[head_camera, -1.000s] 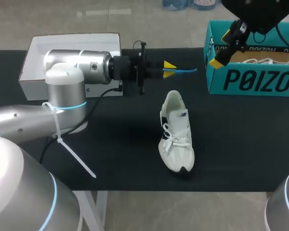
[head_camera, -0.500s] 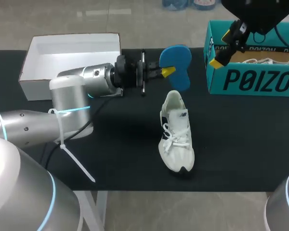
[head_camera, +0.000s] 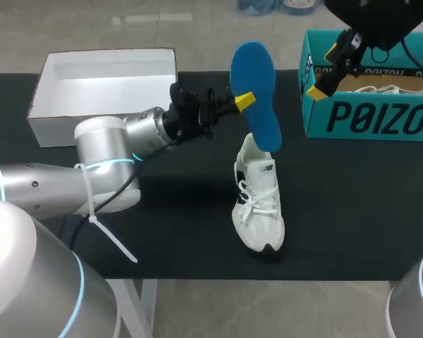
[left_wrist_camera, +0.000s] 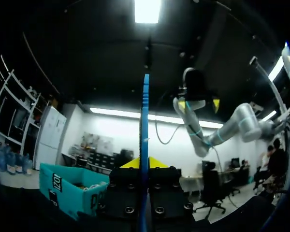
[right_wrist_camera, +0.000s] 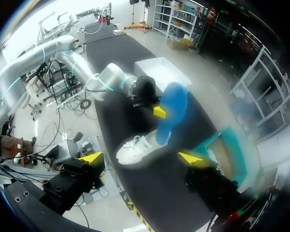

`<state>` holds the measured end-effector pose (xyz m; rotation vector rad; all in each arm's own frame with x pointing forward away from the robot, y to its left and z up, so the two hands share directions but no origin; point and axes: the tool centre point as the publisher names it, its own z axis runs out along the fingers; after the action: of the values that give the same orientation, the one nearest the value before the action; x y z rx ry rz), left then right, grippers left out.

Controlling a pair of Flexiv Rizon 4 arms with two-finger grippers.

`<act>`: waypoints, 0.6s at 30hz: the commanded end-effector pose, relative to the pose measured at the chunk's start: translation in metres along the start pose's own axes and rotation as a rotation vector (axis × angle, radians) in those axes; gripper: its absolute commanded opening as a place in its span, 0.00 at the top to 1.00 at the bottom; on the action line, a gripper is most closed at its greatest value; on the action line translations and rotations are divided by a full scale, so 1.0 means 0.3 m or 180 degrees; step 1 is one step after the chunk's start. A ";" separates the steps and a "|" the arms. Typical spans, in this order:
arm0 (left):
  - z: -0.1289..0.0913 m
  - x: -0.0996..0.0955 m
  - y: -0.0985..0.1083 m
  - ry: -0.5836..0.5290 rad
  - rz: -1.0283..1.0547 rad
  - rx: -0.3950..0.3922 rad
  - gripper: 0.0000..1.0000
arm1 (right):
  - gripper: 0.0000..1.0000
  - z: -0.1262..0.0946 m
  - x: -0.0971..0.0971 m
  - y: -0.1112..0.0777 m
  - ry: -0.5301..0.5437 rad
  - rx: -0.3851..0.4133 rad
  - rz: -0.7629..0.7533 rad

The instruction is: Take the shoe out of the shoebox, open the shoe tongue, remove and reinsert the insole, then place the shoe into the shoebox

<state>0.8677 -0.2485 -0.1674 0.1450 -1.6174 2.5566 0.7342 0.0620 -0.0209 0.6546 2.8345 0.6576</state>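
Black tabletop [head_camera: 197,239]. An open white box [head_camera: 106,70] sits at the back left and the teal shoebox [head_camera: 366,116] at the back right. The shoe [head_camera: 259,204] is out of the shoebox, sole down near the middle of the tabletop, toe toward the near edge.

The left hand [head_camera: 241,102] is clamped on the blue insole [head_camera: 256,91], fingers on both faces. The left wrist view shows the insole edge-on between the yellow tips. The insole stands nearly upright, its lower end just over the shoe's heel opening; we cannot tell whether they touch.

The right hand [head_camera: 324,70] hangs over the shoebox's near left corner, fingers spread, holding nothing.

We judge the step to be reinsertion: the insole is out and poised to go back in. The next move calls for:
- tilting the insole flatter and leading its lower end forward into the opening;
- pressing it down to seat it.

Risk: nothing holds the shoe, so it may slide or tip under the push. The right hand could steady it.
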 end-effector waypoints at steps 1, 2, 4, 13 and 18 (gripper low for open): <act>-0.010 0.030 -0.020 -0.0746 -0.1070 -0.0307 1.00 | 0.00 0.002 -0.004 0.007 0.0006 0.0014 0.0004; -0.013 0.030 -0.020 -0.0776 -0.1145 -0.0307 1.00 | 0.00 0.002 -0.004 0.007 0.0006 0.0014 0.0004; -0.017 0.028 -0.021 -0.0835 -0.1347 -0.0249 1.00 | 0.00 0.002 -0.004 0.007 0.0006 0.0014 0.0004; -0.011 -0.011 -0.042 -0.1239 -0.2267 0.0752 1.00 | 0.00 0.002 -0.004 0.007 0.0006 0.0014 0.0004; -0.011 -0.011 -0.042 -0.1239 -0.2267 0.0752 1.00 | 0.00 0.002 -0.004 0.007 0.0006 0.0014 0.0004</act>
<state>0.8780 -0.2368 -0.1577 0.8114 -1.2651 2.2655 0.7347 0.0624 -0.0206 0.6548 2.8359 0.6573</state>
